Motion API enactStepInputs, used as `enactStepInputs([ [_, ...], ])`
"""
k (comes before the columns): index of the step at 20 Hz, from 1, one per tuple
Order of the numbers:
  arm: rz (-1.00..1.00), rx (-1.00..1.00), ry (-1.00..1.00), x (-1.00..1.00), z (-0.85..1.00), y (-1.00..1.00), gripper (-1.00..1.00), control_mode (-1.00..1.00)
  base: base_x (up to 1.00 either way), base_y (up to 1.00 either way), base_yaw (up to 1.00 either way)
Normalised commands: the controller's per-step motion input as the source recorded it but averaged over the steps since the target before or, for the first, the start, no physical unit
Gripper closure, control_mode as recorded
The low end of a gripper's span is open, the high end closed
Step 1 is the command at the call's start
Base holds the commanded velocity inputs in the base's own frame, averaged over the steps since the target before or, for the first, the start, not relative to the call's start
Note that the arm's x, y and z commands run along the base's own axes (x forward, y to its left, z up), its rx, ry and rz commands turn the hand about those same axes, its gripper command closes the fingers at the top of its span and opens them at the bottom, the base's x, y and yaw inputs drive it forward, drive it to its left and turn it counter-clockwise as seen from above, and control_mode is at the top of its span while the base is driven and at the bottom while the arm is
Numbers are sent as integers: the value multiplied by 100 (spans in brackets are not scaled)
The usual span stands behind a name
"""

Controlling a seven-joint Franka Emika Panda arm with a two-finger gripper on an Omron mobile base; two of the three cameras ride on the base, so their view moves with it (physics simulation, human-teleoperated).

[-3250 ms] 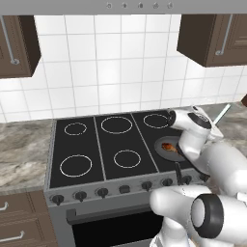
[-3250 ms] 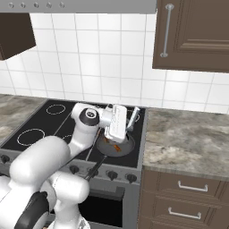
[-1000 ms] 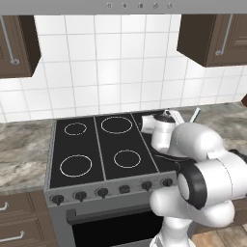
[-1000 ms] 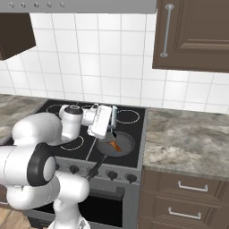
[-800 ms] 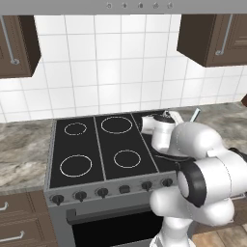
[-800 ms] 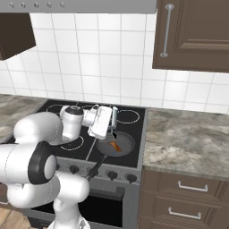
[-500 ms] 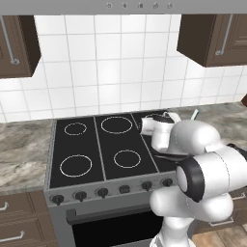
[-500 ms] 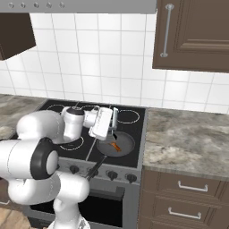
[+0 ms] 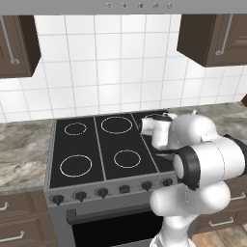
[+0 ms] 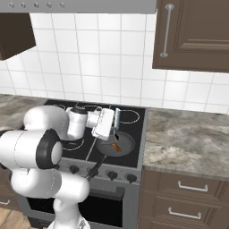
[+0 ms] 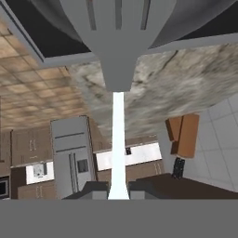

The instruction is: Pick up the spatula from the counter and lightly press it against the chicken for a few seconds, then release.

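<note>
- Since the earlier frames the arm's elbow has swung out to its left, and the end effector point(image 11: 117, 188) has shifted a little left along the stove point(image 10: 136, 117), from over the pan point(image 10: 129, 142) to above its far-left rim.
- Its jaws stand narrow, clamped on the thin white handle of the spatula point(image 11: 117, 130). The grey blade reaches out ahead of the hand toward the pan.
- The chicken point(image 10: 116, 147) lies as a small orange piece inside the pan. Whether the blade touches it I cannot tell (the hand hides all or part of the blade in both base views).
- Likely risk: the handle is slim and held near its end, so a push on the blade may twist it in the grip and make the press slide off the meat.
- Too hard a press could skid the chicken or tip the pan, whose handle juts over the stove front.
- Letting go here would probably drop the spatula into the pan.
</note>
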Motion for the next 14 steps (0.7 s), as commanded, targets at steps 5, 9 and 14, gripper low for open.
enactStepInputs([
  [5, 0, 0, 2, 19, -15, -6, 100, -100, 0, 0, 0],
  [9, 0, 0, 3, 18, -21, 0, 100, -100, 0, 0, 0],
  [14, 0, 0, 2, 24, -16, 0, 100, -100, 0, 0, 0],
])
